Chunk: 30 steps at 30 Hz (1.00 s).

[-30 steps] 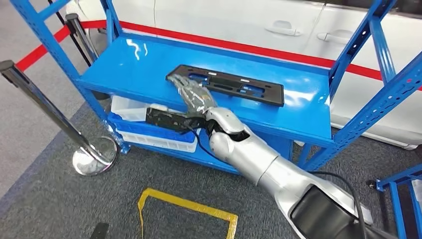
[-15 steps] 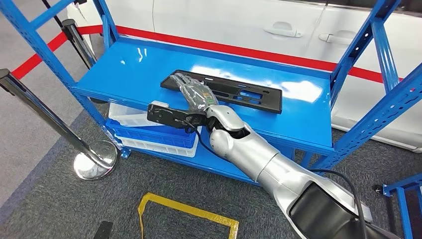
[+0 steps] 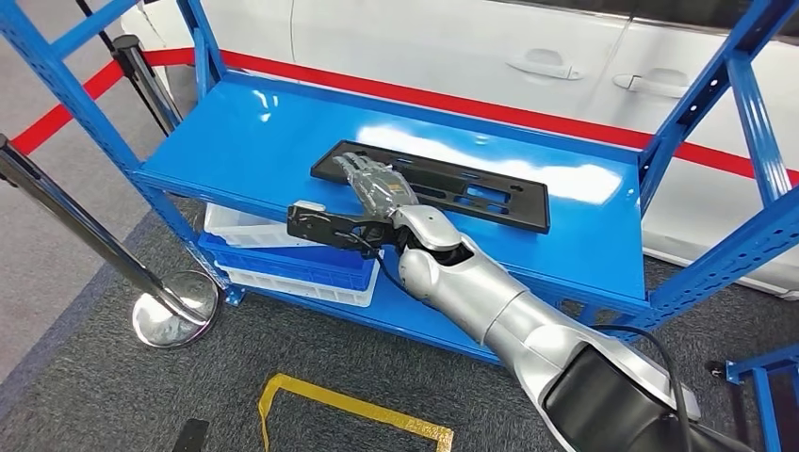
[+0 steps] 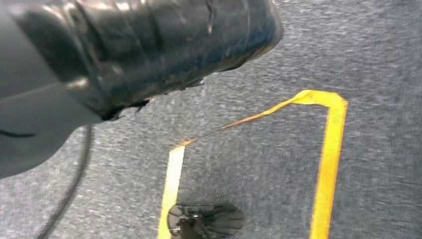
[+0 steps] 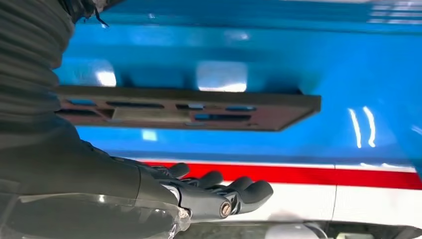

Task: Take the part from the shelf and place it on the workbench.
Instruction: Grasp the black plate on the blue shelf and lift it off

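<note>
Right hand (image 3: 375, 185) covers the near-left portion of the black part (image 3: 471, 185); contact between them cannot be determined. The part's one end is hidden behind the hand's cover in the right wrist view. Shelf (image 3: 245, 141) posts and white car (image 3: 528, 56) are cropped by frame edges.

— Where is the right arm (image 3: 490, 311)?
— It reaches forward and up to the left from the lower right of the head view, silver, elbow bent, with a black cable along it.
— And the right hand (image 3: 375, 186)?
— Stretched flat, fingers (image 5: 239, 191) extended side by side and slightly apart, nothing between them. A black camera bracket (image 3: 325, 222) sticks out sideways at the wrist.
— The left one?
— The left wrist view shows a dark wrapped cover (image 4: 149, 45); the fingers can't be made out.
</note>
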### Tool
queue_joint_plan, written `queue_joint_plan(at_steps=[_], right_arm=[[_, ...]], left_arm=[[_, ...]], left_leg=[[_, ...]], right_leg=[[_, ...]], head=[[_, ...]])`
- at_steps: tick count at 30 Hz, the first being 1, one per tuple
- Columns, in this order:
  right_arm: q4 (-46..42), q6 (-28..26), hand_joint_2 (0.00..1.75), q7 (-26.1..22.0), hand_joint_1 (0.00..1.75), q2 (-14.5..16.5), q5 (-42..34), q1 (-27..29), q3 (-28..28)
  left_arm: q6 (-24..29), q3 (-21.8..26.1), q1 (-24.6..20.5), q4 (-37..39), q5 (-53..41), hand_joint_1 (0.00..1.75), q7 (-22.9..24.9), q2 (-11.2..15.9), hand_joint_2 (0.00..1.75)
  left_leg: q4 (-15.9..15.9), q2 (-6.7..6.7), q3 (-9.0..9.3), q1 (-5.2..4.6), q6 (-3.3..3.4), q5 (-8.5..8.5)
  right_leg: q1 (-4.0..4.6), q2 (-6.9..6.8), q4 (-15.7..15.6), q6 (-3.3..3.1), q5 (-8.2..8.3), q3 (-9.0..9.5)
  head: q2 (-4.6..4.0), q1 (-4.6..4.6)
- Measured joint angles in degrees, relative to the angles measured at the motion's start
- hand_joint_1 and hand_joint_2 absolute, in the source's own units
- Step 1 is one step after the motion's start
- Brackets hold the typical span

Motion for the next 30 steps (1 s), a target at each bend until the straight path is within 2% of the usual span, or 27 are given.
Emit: queue_joint_plan(at_steps=[1, 3, 4, 5, 6, 8, 9, 10, 11, 13, 15, 16, 18, 19, 20, 21, 22, 23, 25, 27, 30], right_arm=[[0.35, -0.28, 1.75, 0.38, 0.0, 0.02, 0.56, -0.05, 0.14], [1.02, -0.8, 1.75, 0.79, 0.0, -0.02, 1.59, -0.02, 0.56], [1.31, -0.88, 1.75, 0.99, 0.0, -0.05, 2.1, 0.11, 0.76], [1.56, -0.77, 1.75, 1.27, 0.0, -0.09, 2.72, 0.24, 1.0], [1.75, -0.49, 1.75, 1.69, 0.0, -0.13, 3.48, 0.33, 1.25], [2.04, 0.86, 1.75, 3.04, 0.0, -0.17, 5.52, 0.28, 1.94], [2.19, 2.06, 1.75, 3.89, 0.0, -0.2, 6.71, 0.15, 2.36], [2.32, 3.52, 1.75, 4.76, 0.0, -0.23, 7.93, 0.01, 2.81], [2.45, 4.93, 1.75, 5.48, 0.0, -0.27, 8.99, -0.11, 3.22], [2.99, 7.81, 1.75, 6.75, 0.0, -0.48, 11.33, -0.17, 4.11], [3.81, 9.77, 1.75, 7.78, 0.0, -0.74, 13.79, -0.13, 5.08], [4.18, 10.12, 1.75, 8.13, 0.0, -0.81, 14.78, -0.1, 5.47], [5.0, 10.1, 1.75, 8.89, 0.0, -1.04, 16.76, 0.24, 6.07], [5.46, 10.02, 1.75, 9.38, 0.0, -1.22, 17.79, 0.6, 6.3], [5.97, 9.95, 1.75, 9.92, 0.0, -1.46, 18.79, 1.05, 6.49], [6.46, 9.97, 1.75, 10.41, 0.0, -1.75, 19.63, 1.47, 6.65], [6.93, 10.07, 1.75, 10.85, 0.0, -2.06, 20.3, 1.8, 6.74], [7.36, 10.25, 1.75, 11.24, 0.0, -2.4, 20.84, 2.01, 6.79], [8.12, 10.85, 1.75, 11.94, 0.0, -3.12, 21.52, 2.11, 6.81], [8.81, 11.61, 1.75, 12.67, 0.0, -4.02, 21.76, 2.24, 6.81], [9.56, 12.52, 1.75, 13.71, 0.0, -5.59, 21.73, 2.41, 6.81]], left_arm=[[-0.09, -0.01, -0.06, 0.0, 0.09, 0.0, -0.16, -0.02, 0.0], [-0.29, -0.02, -0.2, 0.0, 0.34, 0.0, -0.57, -0.02, 0.0], [-0.43, -0.02, -0.18, 0.0, 0.51, 0.0, -0.76, -0.02, 0.0], [-0.57, -0.02, -0.1, 0.0, 0.67, 0.0, -0.95, -0.03, 0.0], [-0.71, -0.02, -0.02, 0.0, 0.81, 0.0, -1.08, -0.04, 0.0], [-0.93, -0.02, 0.04, 0.0, 1.01, 0.0, -1.34, -0.08, 0.0], [-1.08, -0.02, -0.01, 0.0, 1.04, 0.0, -1.49, -0.1, 0.0], [-1.28, -0.02, -0.07, 0.0, 1.05, 0.0, -1.68, -0.12, 0.0], [-1.48, -0.02, -0.11, 0.0, 1.07, 0.0, -1.85, -0.13, 0.0], [-1.89, -0.03, -0.15, 0.0, 1.09, 0.0, -2.19, -0.15, 0.0], [-2.1, -0.04, -0.14, 0.0, 1.1, 0.0, -2.37, -0.23, 0.0], [-2.12, -0.04, -0.17, 0.0, 1.1, 0.0, -2.38, -0.25, 0.0], [-2.14, -0.04, -0.18, 0.0, 1.11, 0.0, -2.37, -0.27, 0.0], [-2.16, -0.04, -0.12, 0.0, 1.12, 0.0, -2.36, -0.28, 0.0], [-2.19, -0.04, -0.03, 0.0, 1.14, 0.0, -2.34, -0.3, 0.0], [-2.22, -0.04, 0.06, 0.0, 1.19, 0.0, -2.33, -0.31, 0.0], [-2.25, -0.04, 0.11, 0.0, 1.23, 0.0, -2.33, -0.32, 0.0], [-2.27, -0.04, 0.12, 0.0, 1.34, 0.0, -2.32, -0.31, 0.0], [-2.24, -0.04, 0.01, 0.0, 1.59, 0.0, -2.18, -0.27, 0.0], [-2.08, -0.04, -0.04, 0.0, 1.91, 0.0, -1.72, -0.25, 0.0], [-1.71, -0.05, 0.09, 0.0, 2.27, 0.0, -0.88, -0.39, 0.0]], left_leg=[[-0.1, 0.01, 0.4, 0.11, 0.34, -0.23], [-0.07, 0.01, 0.73, 0.04, 0.75, -0.64], [-0.04, 0.0, 0.85, 0.02, 0.81, -0.83], [-0.01, -0.02, 1.02, 0.01, 0.79, -1.04], [0.04, -0.04, 1.27, 0.02, 0.72, -1.27], [0.15, -0.1, 1.92, 0.03, 0.43, -1.86], [0.31, -0.15, 2.12, -0.11, 0.17, -2.17], [0.4, -0.2, 2.17, -0.23, -0.11, -2.39], [0.45, -0.22, 2.14, -0.31, -0.41, -2.51], [0.23, -0.23, 2.07, -0.28, -1.03, -2.65], [1.39, -0.1, 1.69, -0.12, -1.63, -3.68], [3.55, -0.04, 0.71, -0.09, -1.87, -4.88], [11.0, 0.04, -2.96, -0.06, -2.22, -7.94], [14.47, 0.04, -4.91, -0.06, -2.3, -8.98], [16.33, 0.04, -6.19, -0.07, -2.29, -9.04], [15.92, 0.04, -6.37, -0.07, -2.18, -7.95], [13.36, 0.04, -5.47, -0.09, -1.98, -5.96], [9.29, 0.03, -3.8, -0.14, -1.66, -3.63], [2.59, -0.02, -0.59, -0.46, -0.98, -1.12], [0.61, -0.1, 0.48, -0.79, -0.54, -1.13], [-0.46, -0.01, 1.25, -0.43, 0.18, -0.81]], right_leg=[[-0.09, -0.05, 2.76, 0.28, -1.29, -1.29], [-0.35, -0.09, 10.83, 0.57, -4.12, -5.96], [-0.44, -0.1, 13.98, 0.63, -4.75, -8.2], [-0.5, -0.1, 15.27, 0.63, -4.25, -9.59], [-0.54, -0.1, 14.28, 0.56, -2.6, -9.81], [-0.56, -0.11, 7.14, 0.22, 2.45, -7.41], [-0.49, -0.1, 3.43, 0.04, 4.14, -5.77], [-0.45, -0.06, 0.81, -0.15, 4.95, -4.59], [-0.36, 0.02, -0.54, -0.31, 4.98, -3.98], [-0.39, 0.18, -1.08, -0.73, 4.66, -3.68], [-0.59, 0.23, -1.55, -1.27, 4.73, -3.31], [-0.71, 0.23, -1.75, -1.52, 4.75, -3.11], [-0.62, 0.21, -1.79, -1.9, 4.59, -2.94], [-0.52, 0.21, -1.75, -2.02, 4.49, -2.88], [-0.42, 0.22, -1.7, -2.1, 4.38, -2.81], [-0.33, 0.24, -1.63, -2.14, 4.26, -2.72], [-0.25, 0.29, -1.56, -2.15, 4.13, -2.58], [-0.18, 0.34, -1.51, -2.12, 3.98, -2.42], [0.02, 0.42, -1.49, -1.91, 3.79, -2.3], [0.09, 0.45, -1.58, -1.52, 3.78, -2.31], [0.19, 0.35, -1.05, -0.59, 3.11, -2.25]], head=[[0.0, 0.12], [0.0, 0.3], [0.0, 0.3], [0.0, 0.3], [0.0, 0.3], [0.0, 0.31], [0.0, 0.3], [0.0, 0.27], [0.0, 0.25], [0.0, 0.24], [0.0, 0.16], [0.0, 0.07], [0.0, -0.08], [0.0, -0.08], [0.0, -0.08], [0.0, -0.07], [0.0, -0.08], [0.0, -0.06], [0.0, -0.05], [0.0, -0.03], [0.0, 0.02]])
